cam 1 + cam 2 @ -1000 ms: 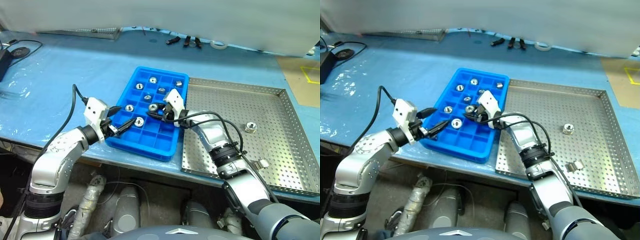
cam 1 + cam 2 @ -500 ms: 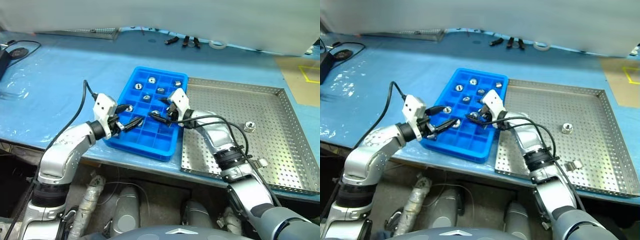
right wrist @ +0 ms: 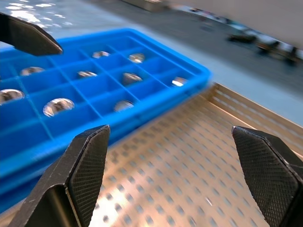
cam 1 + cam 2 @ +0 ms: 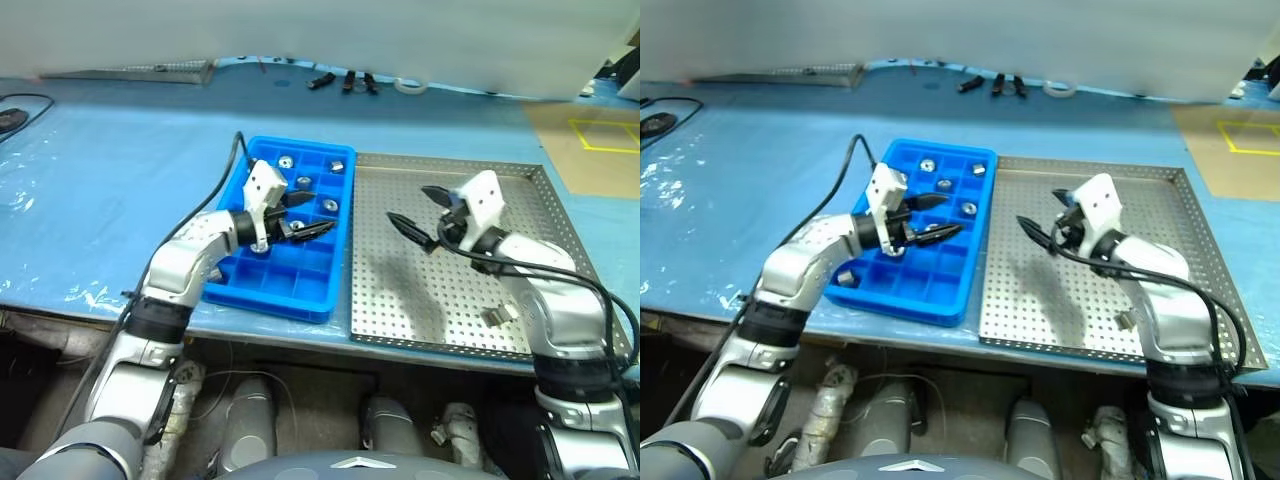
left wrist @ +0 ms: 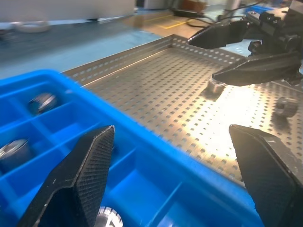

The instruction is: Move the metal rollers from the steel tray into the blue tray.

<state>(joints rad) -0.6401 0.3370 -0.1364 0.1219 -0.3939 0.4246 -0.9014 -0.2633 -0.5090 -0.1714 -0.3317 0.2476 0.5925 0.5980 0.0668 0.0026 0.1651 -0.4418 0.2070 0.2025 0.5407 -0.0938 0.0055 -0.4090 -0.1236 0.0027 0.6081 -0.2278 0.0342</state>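
A pale blue sheet covers the table, with the two trays side by side near its front edge.

Nearest, a roller lies low on the steel tray, partly behind the right forearm. It looks easy to miss or to nudge with the arm if the reach swings over it.

Further in, the right gripper hangs above the steel tray, jaws wide apart and holding nothing. In the left wrist view, one more roller sits on the perforated floor beside it. The holes could let a stubby cylinder tip or roll off a careless pinch.

The left gripper hovers over the blue tray, jaws also spread and empty. Several rollers already rest in its compartments, and a low sweep could knock one out or shove the tray.

Small tools lie along the far edge, well apart.
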